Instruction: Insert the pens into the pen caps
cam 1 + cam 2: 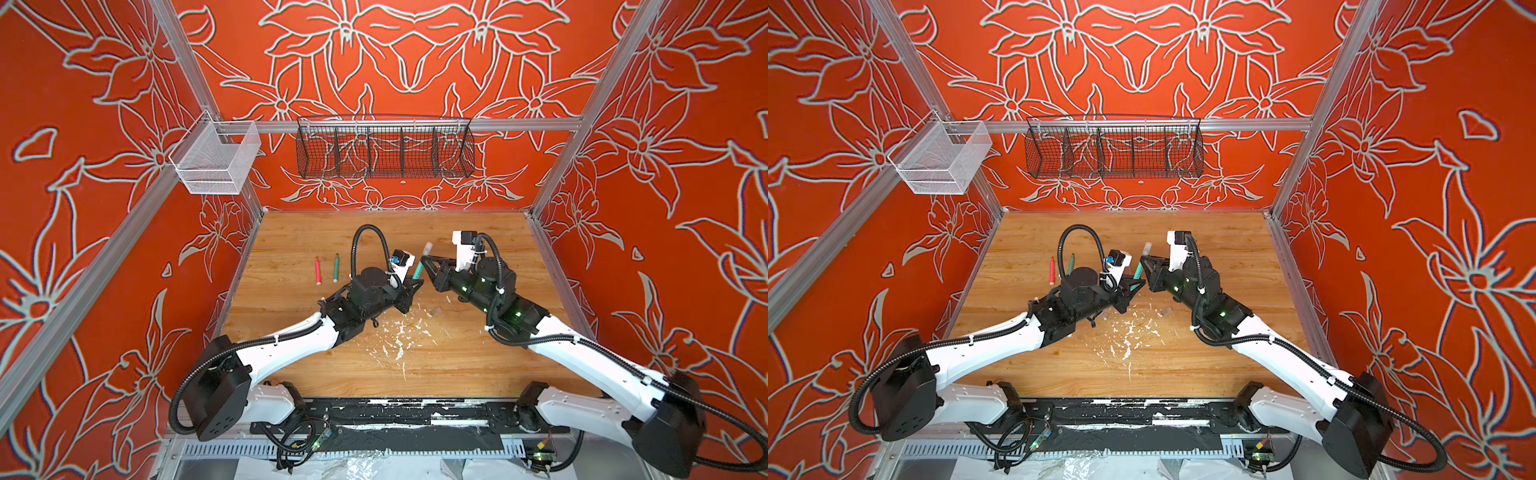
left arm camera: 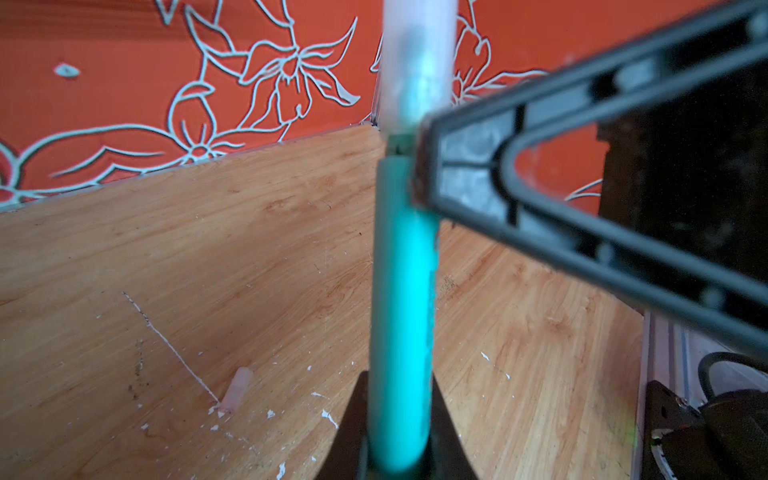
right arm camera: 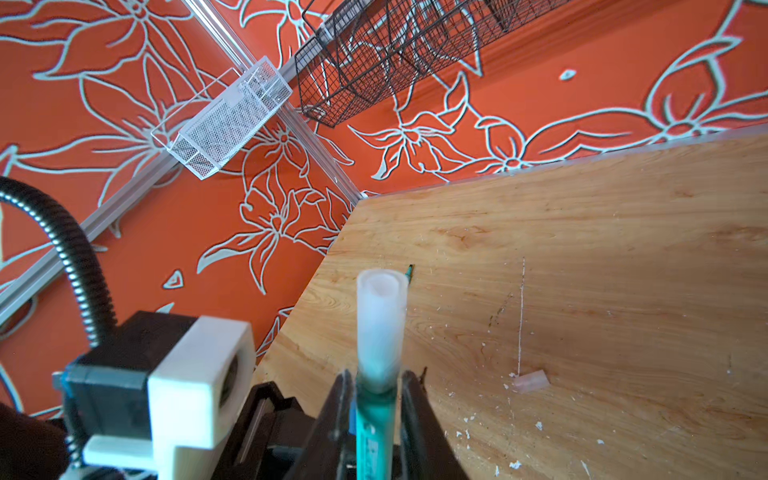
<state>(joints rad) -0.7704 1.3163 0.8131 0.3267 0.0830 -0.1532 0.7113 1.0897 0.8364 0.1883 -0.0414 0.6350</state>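
Gripping a green pen (image 2: 401, 311) low on its barrel, the left hand (image 2: 398, 382) is clamped tight. Both fingers press on the teal shaft, and the pen is held up off the counter (image 1: 478, 365) at mid-scene. Pen's tilted, capped end pointing up & toward the far wall. A translucent cap (image 3: 380, 324) sits over the tip. In the left wrist view a thin dark strip of neck shows btwn cap rim and barrel, so can't tell if it's fully home.

Right hand (image 3: 377, 376) is on the opposite side, jaws flanking the pen right at the cap's lower rim. Fingers are v. close to the shaft; whether they pinch it or stand just off it, can't tell from these views. In both top views the two hands meet nearly tip to tip over the middle of the counter.

Elsewhere: a red-pink pen (image 1: 318, 271) and a second green pen (image 1: 336, 268) lie flat side by side, near but not touching, on the left part of the counter beyond the left arm. Both are uncapped, tips toward the far wall, white plugs toward the front. One loose cap (image 1: 435, 311) lies on its side just beside the right arm, at the edge of a scatter of white paint flecks (image 1: 399, 336).
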